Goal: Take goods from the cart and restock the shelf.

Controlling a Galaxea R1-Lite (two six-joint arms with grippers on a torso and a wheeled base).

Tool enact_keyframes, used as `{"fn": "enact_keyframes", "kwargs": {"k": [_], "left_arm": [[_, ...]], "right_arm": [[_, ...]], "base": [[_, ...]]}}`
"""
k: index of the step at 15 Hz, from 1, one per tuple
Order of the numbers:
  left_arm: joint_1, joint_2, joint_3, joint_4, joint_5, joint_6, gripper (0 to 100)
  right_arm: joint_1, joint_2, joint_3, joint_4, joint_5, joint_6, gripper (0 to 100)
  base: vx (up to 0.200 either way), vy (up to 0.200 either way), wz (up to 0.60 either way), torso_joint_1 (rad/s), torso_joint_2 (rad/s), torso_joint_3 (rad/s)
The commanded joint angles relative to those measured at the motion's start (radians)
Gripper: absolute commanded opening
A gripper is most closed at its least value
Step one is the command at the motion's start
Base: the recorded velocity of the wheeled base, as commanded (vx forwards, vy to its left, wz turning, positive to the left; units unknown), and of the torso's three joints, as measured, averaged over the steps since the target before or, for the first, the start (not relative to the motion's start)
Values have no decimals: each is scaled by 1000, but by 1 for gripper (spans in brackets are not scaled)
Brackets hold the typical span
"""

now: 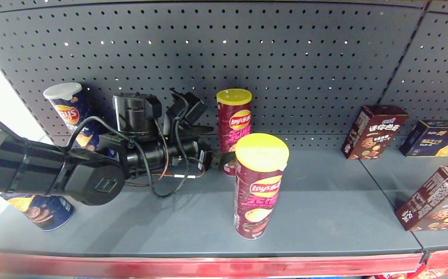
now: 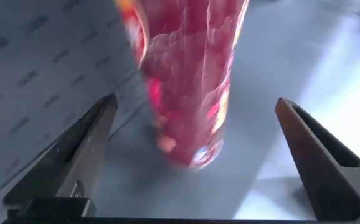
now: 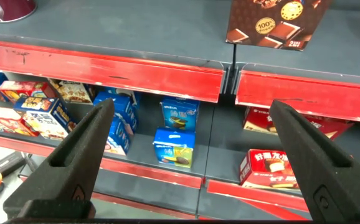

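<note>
Two maroon chip cans with yellow lids stand on the grey shelf (image 1: 324,209): a rear one (image 1: 233,120) by the pegboard and a front one (image 1: 261,186) in the middle. My left arm comes in from the left, low over the shelf. Its gripper (image 1: 220,159) is at the foot of the rear can. In the left wrist view the gripper (image 2: 195,102) is open. The maroon can (image 2: 192,81) stands upright just ahead, between the lines of the two fingers and untouched. My right gripper (image 3: 192,106) is open and holds nothing, out in front of the shelf's red edge (image 3: 105,62).
Two blue chip cans (image 1: 71,112) (image 1: 45,211) stand at the shelf's left, behind and below the left arm. Brown cookie boxes (image 1: 371,131) (image 1: 435,197) and a dark blue box (image 1: 435,137) are at the right. Lower shelves hold blue boxes (image 3: 177,134) and red boxes (image 3: 273,168).
</note>
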Motion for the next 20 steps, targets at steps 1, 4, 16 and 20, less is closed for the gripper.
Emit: {"fn": "enact_keyframes", "kwargs": {"k": [1,4,16,20], "left_arm": [[0,-28,54,-35,39,-3,100],[0,-27,56,-55,86,-3,100],[32,2,83,-56,152,-3,100],[32,16,60,-56,158,-4,100]], "right_arm": [[0,2,0,0,0,0,100],[0,2,0,0,0,0,100],[2,2,0,0,0,0,100],[0,2,0,0,0,0,100]], "base": [[0,0,0,0,0,0],[0,0,0,0,0,0],[0,0,0,0,0,0],[0,0,0,0,0,0]]}}
